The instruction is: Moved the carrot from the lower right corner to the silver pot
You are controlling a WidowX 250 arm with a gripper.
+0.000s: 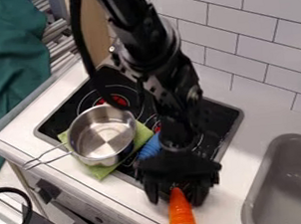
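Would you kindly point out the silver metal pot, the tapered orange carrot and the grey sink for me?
Silver metal pot [104, 138], camera view: on its inside bottom.
Tapered orange carrot [181, 212], camera view: on the middle of its visible body.
Grey sink [295, 187], camera view: on its inner surface.

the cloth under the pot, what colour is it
The cloth under the silver pot is light green, as the camera view shows.

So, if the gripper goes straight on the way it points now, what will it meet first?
Most likely the carrot: its narrow end shows between the open fingers of the gripper. The height left above it is unclear from this angle.
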